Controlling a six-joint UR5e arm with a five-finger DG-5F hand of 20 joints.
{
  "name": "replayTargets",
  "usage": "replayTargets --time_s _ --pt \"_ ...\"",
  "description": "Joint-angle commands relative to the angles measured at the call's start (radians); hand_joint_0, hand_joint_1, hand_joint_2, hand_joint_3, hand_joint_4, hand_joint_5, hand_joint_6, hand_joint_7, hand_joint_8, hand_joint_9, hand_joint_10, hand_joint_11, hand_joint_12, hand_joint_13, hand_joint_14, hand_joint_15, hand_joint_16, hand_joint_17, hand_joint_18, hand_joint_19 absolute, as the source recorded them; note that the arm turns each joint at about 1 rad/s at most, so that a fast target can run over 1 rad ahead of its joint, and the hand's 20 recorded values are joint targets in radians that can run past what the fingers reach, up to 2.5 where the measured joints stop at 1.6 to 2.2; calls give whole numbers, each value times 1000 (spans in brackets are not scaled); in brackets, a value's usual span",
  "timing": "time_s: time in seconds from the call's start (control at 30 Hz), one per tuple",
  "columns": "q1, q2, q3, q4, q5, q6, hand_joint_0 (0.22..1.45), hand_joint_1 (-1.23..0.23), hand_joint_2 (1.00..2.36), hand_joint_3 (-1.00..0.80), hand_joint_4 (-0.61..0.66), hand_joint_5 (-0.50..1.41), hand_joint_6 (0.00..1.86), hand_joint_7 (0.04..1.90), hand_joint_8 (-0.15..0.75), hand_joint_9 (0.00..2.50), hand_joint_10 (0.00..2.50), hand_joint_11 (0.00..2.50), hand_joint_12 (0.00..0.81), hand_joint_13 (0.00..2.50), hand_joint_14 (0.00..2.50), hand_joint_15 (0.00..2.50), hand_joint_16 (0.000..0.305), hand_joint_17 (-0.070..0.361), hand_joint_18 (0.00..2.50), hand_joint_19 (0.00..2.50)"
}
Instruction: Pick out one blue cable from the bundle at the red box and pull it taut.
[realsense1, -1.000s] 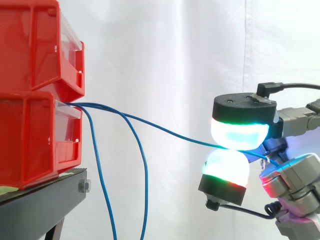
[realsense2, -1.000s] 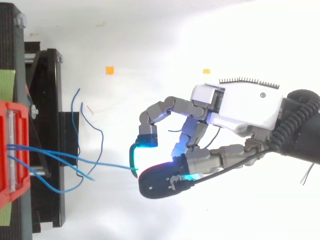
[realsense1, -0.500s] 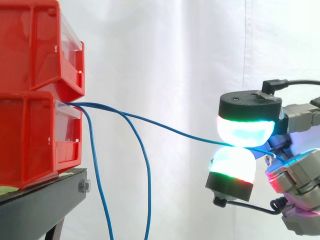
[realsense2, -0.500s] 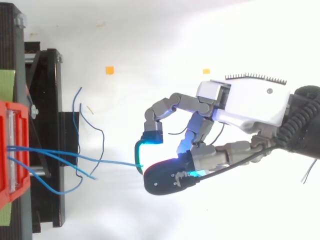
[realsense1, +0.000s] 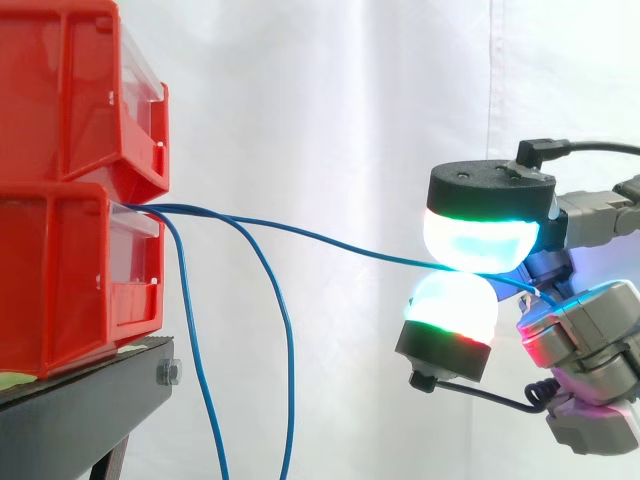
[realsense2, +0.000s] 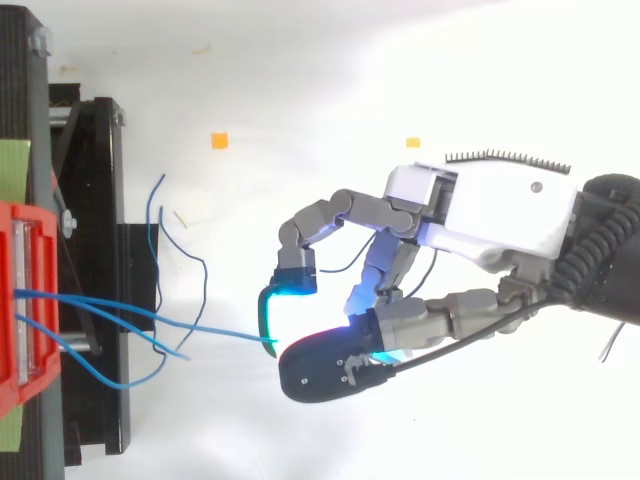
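Hand (realsense2: 490, 215) comes in from the right. Its fingers (realsense1: 478, 245) are clenched in a pinch on one blue cable (realsense1: 330, 243), which is caught between an upper glowing pad and a lower one in the side view. A short tail of the cable pokes out on the right of the pads. From the pinch the cable runs left, rising in a shallow sag, to the front lip of the lower red bin (realsense1: 70, 280), so it is not quite straight. The upper red bin (realsense1: 70, 90) sits on top of the lower one, its front edge jutting slightly further right. Both rest on the black stand (realsense1: 80, 410), whose right edge ends just under the bin fronts. Two loose blue cables (realsense1: 195, 350) leave the same lip, droop past the stand's edge and run out of the bottom of the side view. From above, their ends curl beside the stand (realsense2: 100, 250). Between the bin fronts and the pads there is open room, crossed by cables alone, with the white curtain (realsense1: 330, 100) behind. From above, bare white floor (realsense2: 300, 80) lies around the hand, marked by two small orange squares (realsense2: 218, 140). A green strip (realsense2: 12, 170) lies on the stand beside the bins; I cannot tell whether it carries any print.
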Motion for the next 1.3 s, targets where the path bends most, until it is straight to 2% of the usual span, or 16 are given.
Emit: replayTargets --time_s 0.0,0.5,1.27 --pt "0 0 0 2 0 -1 694 -772 1027 -85 -59 -154 929 1225 245 1446 6 1653 281 1306 414 1564 42 95 1044 1007" --pt "0 0 1 2 0 -1 690 -772 1027 -85 -59 -154 928 1224 251 1441 8 1636 273 1316 306 1586 42 94 1027 978" --pt "0 0 0 2 0 -1 688 -774 1026 -86 -52 -153 926 1242 255 1448 9 1624 283 1334 273 1591 44 98 1021 956"
